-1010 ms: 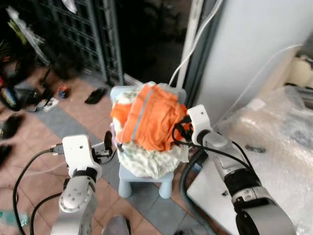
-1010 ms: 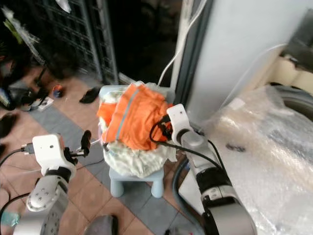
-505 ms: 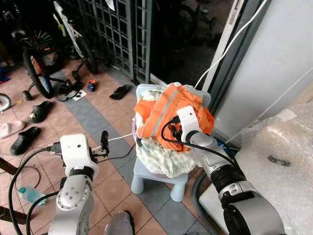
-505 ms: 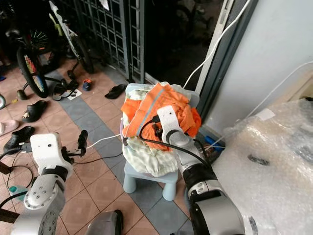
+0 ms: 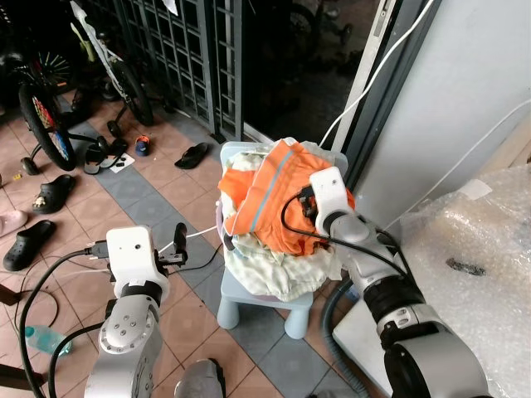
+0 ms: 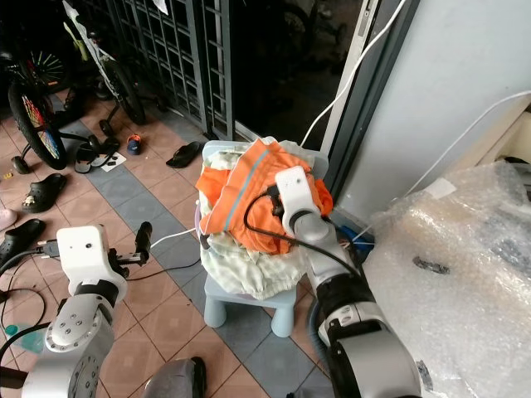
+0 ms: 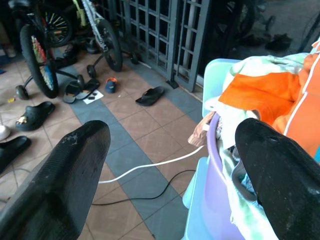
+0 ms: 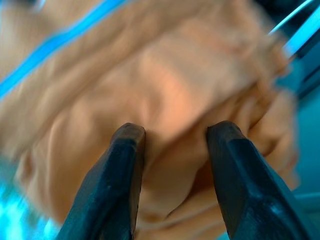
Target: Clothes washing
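An orange garment with a light blue stripe tops pale green-white laundry in a lilac basin on a light blue stool, over terracotta and grey floor tiles, beside black sandals.

A small pale-blue stool stands on the tiled floor and carries a lilac basin heaped with laundry. On the floor to its far left lie sandals and a white cable.
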